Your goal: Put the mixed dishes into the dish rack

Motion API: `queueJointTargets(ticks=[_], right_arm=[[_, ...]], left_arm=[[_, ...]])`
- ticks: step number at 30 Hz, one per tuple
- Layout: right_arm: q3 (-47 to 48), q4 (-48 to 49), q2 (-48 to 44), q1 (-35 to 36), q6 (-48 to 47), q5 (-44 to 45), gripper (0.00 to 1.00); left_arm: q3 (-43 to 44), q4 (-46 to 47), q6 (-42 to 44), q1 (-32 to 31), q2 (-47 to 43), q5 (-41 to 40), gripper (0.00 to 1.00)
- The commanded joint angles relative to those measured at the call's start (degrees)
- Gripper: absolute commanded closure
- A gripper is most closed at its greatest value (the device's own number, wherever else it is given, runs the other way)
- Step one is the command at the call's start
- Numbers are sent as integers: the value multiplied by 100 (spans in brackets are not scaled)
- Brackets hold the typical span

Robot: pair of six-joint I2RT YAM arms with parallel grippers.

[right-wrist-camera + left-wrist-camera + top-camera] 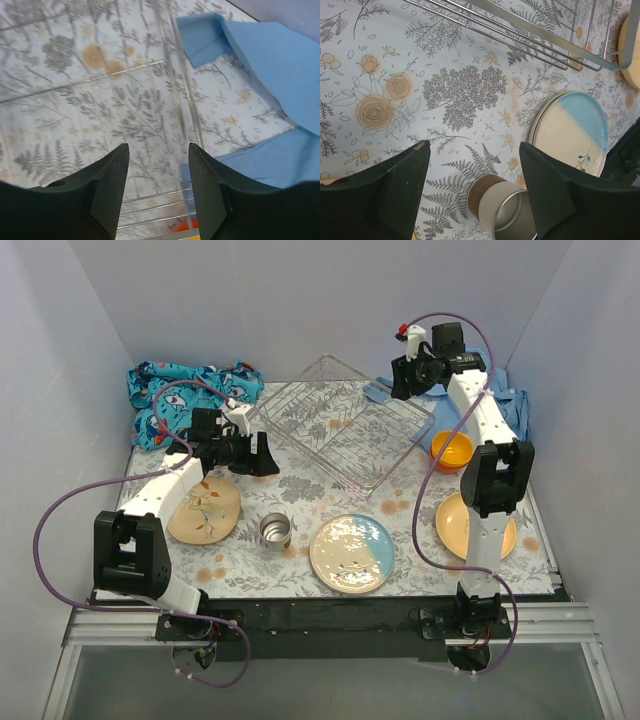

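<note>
The silver wire dish rack stands mid-table with no dishes in it. My left gripper is open and empty at the rack's left corner, hovering behind the small steel cup. In the left wrist view the open left gripper sits behind the cup, with the cream-and-light-blue plate to its right. My right gripper is open and empty above the rack's far right corner, and the right wrist view shows it over rack wires. The red bowl is under the orange bowl, and the pinkish mug is out of view.
The tan floral plate lies front left and the cream-and-light-blue plate front centre. The yellow-orange plate is partly behind the right arm. The orange bowl sits right of the rack. A blue patterned cloth lies back left, a light-blue cloth back right.
</note>
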Motion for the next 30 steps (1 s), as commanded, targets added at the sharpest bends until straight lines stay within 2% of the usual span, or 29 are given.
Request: queueJointTargets(ticks=[1, 9, 12, 13, 15, 18, 19, 21, 24, 25, 29, 30], right_arm=[[555, -12, 496, -160, -661, 381, 41], [485, 85, 839, -319, -1040, 504, 41], [485, 120, 918, -345, -1084, 504, 45], [468, 112, 927, -345, -1093, 495, 53], [302, 111, 866, -345, -1111, 416, 60], [-84, 94, 655, -345, -1005, 328, 79], [-173, 68, 515, -345, -953, 319, 91], [-366, 33, 383, -345, -708, 302, 99], [-683, -134, 136, -345, -330, 258, 99], [-857, -204, -3, -345, -250, 258, 99], [-1367, -258, -426, -284, 40, 231, 99], [-1465, -249, -505, -231, 84, 266, 99]], left_arm=[[76, -98, 17, 1, -241, 96, 28], [-3, -151, -26, 1, -268, 61, 27], [-3, -142, -26, 1, -268, 8, 27], [5, -151, -26, 1, -268, 8, 27], [14, -160, -18, 1, -268, -9, 27], [14, -142, -44, 1, -207, -88, 28], [14, -90, -53, 1, -180, -106, 29], [67, -37, -44, -8, -32, -202, 33], [234, 51, -53, -8, 250, -580, 42], [278, 129, -27, -8, 320, -702, 49], [611, 323, -9, -43, 742, -923, 65], [716, 341, -18, -61, 882, -958, 66]])
